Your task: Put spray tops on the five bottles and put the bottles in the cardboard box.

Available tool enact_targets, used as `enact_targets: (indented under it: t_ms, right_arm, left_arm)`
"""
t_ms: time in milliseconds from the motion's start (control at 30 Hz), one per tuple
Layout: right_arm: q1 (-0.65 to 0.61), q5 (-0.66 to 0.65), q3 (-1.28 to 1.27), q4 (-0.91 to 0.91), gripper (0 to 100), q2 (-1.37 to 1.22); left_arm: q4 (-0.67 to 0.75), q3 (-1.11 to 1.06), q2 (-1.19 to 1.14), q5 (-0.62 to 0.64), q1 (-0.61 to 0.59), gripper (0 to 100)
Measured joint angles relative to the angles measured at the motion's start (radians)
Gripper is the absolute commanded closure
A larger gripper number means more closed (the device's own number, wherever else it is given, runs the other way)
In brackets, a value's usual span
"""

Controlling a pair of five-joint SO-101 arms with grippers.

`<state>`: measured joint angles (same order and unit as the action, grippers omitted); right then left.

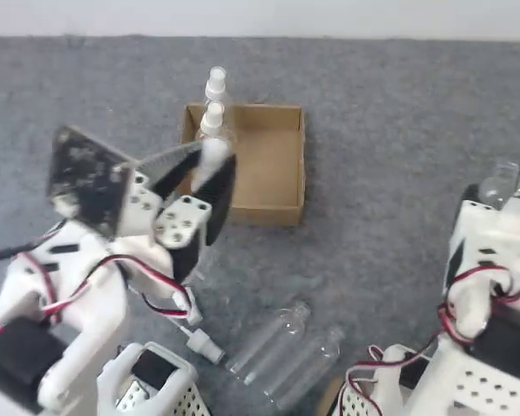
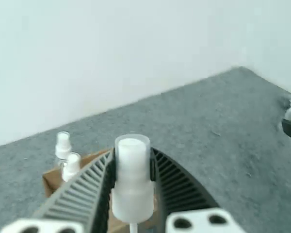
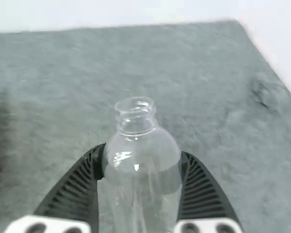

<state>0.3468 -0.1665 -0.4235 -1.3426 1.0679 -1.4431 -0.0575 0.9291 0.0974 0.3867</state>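
Observation:
My left gripper is shut on a white spray top, held upright above the near edge of the cardboard box; from above the spray top shows between the dark fingers. Two capped bottles stand upright at the box's far left corner, and they also appear in the left wrist view. My right gripper is shut on a clear uncapped bottle, held upright at the table's right side. Two more uncapped bottles lie on the carpet near the front, with a loose spray top beside them.
Grey carpet covers the table, with open room between the box and the right arm. The box's right half holds nothing. Arm bases and red-and-black wiring crowd the front left and front right corners.

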Motion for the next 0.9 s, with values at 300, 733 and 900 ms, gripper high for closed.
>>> enact_targets:
  t_ms: [300, 733, 900]
  right_arm:
    - [-0.290, 0.075, -0.031, 0.012, 99.2, 0.095]
    - [-0.603, 0.077, -0.399, 0.331, 99.2, 0.290]
    - [-0.704, 0.077, -0.549, 0.491, 99.2, 0.350]
  left_arm:
    - [0.008, -0.012, 0.058, 0.000, -0.117, 99]
    - [0.026, -0.012, 0.057, 0.080, -0.127, 99]
    - [0.026, -0.012, 0.087, 0.120, -0.127, 99]
